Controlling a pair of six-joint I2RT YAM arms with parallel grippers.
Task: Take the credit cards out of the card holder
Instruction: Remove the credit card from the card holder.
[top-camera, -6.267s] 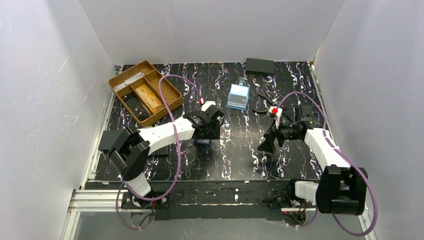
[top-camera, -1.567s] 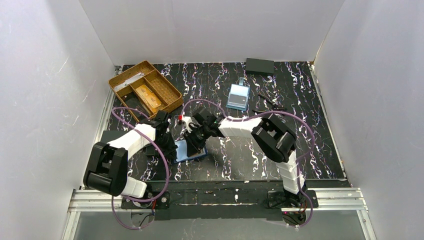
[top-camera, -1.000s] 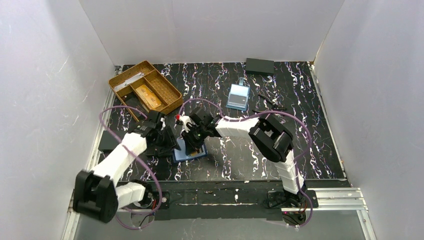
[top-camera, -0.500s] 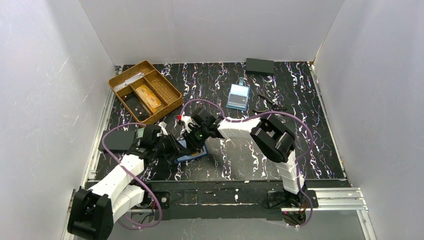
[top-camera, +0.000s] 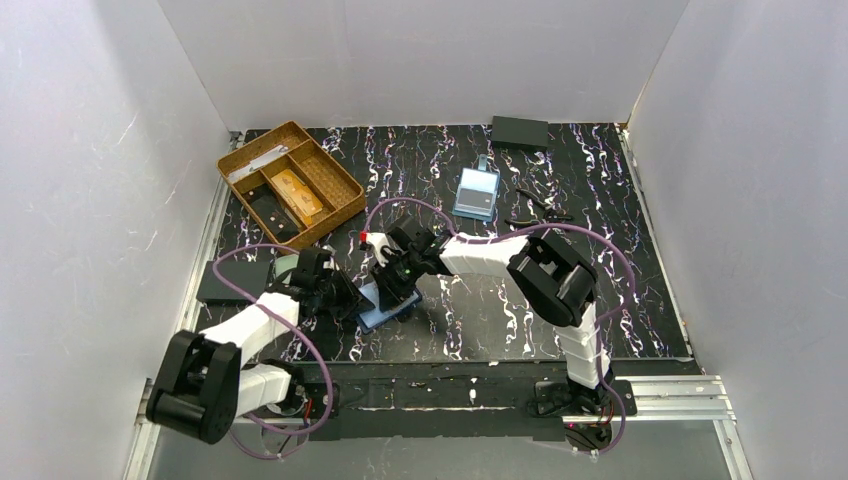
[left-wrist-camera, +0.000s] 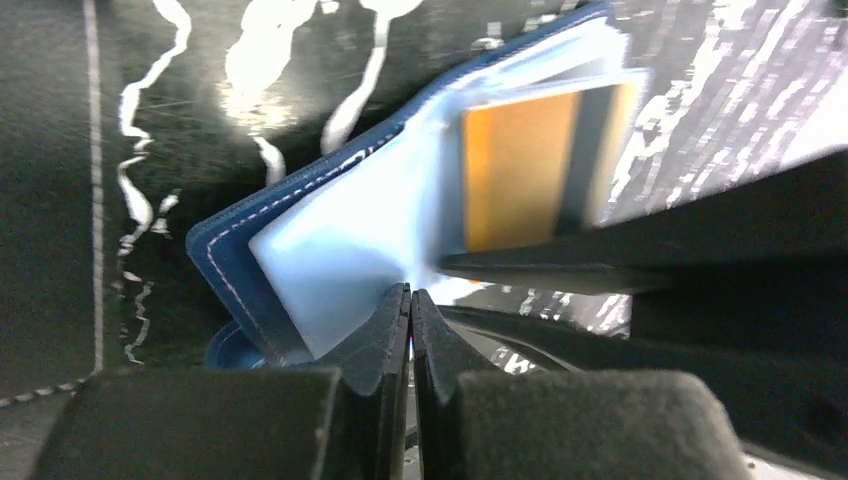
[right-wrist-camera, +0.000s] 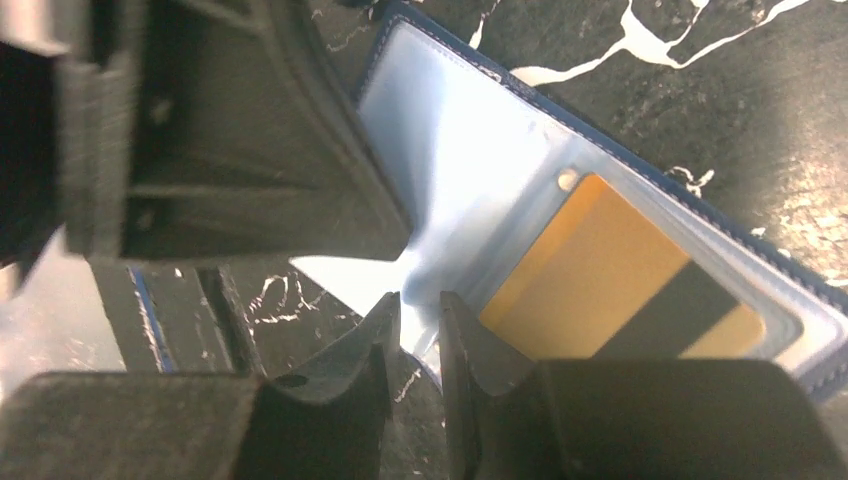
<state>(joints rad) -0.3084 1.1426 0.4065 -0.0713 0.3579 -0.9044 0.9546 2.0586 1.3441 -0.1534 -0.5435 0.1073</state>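
1. The left gripper has its fingers pressed together, tips at the lower edge of the pale-blue inner sleeve. Whether any film is nipped between them cannot be told.
2. The right gripper has its jaws a narrow gap apart, with the sleeve's corner lying in that gap.
3. The card holder lies open on the table, lower centre-left of the top view, between both grippers.
4. An orange credit card with a dark stripe sits inside the clear pocket, right of centre in the right wrist view.
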